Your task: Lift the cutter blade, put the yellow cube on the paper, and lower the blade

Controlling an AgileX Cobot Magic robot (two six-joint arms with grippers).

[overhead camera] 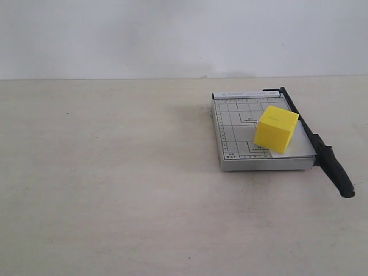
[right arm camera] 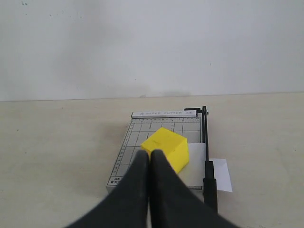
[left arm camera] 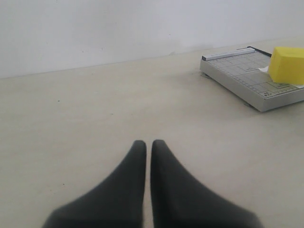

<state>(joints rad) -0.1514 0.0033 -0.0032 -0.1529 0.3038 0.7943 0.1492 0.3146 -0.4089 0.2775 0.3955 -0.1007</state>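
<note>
The pale, matte table (overhead camera: 115, 201) carries a grey metal trimmer board (overhead camera: 236, 123) with a printed grid, on the right side of the scene. Along the board's right edge the cutter blade (overhead camera: 322, 155) lies flat. It looks like a stiff lever hinged at the far end, best held by the thick rounded handle overhanging the near edge. The thin, floppy paper (right arm camera: 221, 173) lies under the blade, one corner poking out to the right. The yellow cube (overhead camera: 276, 128) sits on it; smooth and probably light and rigid, it suits a grip on opposite flat faces. The left gripper (left arm camera: 148, 143) and right gripper (right arm camera: 150, 153) hang empty, fingers pressed together.
</note>
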